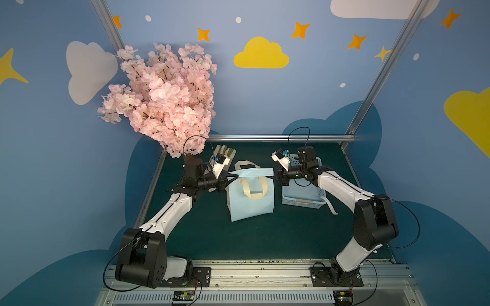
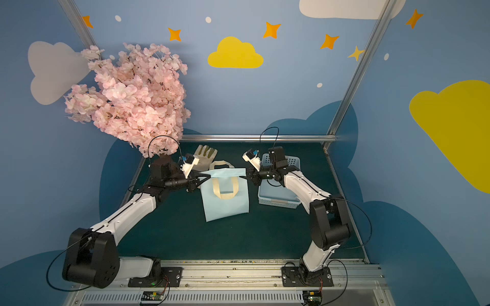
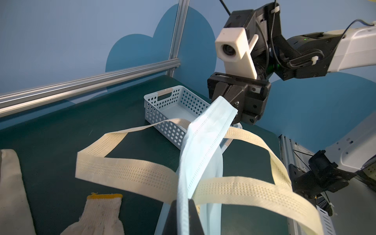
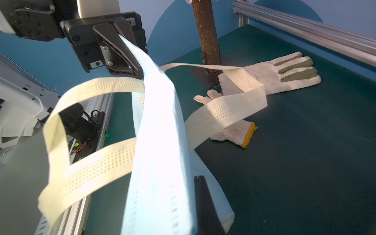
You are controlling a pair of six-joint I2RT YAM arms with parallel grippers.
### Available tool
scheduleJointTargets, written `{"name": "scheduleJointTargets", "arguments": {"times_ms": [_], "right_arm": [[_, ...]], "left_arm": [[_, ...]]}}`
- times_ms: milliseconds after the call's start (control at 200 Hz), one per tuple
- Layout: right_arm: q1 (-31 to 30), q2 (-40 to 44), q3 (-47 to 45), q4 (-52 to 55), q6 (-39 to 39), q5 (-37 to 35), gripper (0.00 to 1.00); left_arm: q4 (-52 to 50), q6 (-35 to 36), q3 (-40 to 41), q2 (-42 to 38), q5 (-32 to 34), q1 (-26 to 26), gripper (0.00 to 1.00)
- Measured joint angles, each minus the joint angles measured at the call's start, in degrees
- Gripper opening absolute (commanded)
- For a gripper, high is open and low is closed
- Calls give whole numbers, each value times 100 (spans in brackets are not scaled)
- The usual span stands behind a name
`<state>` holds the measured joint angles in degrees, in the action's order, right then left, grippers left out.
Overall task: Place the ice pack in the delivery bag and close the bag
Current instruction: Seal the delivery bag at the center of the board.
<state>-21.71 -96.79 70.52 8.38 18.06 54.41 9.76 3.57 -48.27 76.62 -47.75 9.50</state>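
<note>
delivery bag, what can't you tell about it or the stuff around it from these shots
ice pack: shows in no view.
delivery bag inside: rim stretched shut between the left gripper and right gripper, so no view looks in.
basket floor: the right arm covers its far part in both top views; the bag rim crosses it in the left wrist view.

Perforated basket (image 1: pixel 302 202), gloves (image 1: pixel 227 154), blossom tree (image 1: pixel 164 100)
</note>
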Motion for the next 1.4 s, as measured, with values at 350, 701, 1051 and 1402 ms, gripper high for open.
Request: {"name": "scheduleJointTargets", "arguments": {"times_ms": [350,701,1051,1402], "right_arm": [[271,1191,181,1449,1003,-546,92],[-837,815,2339,3329,1744,-1355,91],[-1392,-422,3617,4946,2284,-2221,73],[-1491,-505,3646,5416,2483,-2638,8]], "left_arm": [[669,369,616,-437,-2,-55,3],[1029,726,737,-522,-190,76,3],[1196,994,817,-577,-382,164,3],[1652,911,1034,-605,-435,190,3]]}}
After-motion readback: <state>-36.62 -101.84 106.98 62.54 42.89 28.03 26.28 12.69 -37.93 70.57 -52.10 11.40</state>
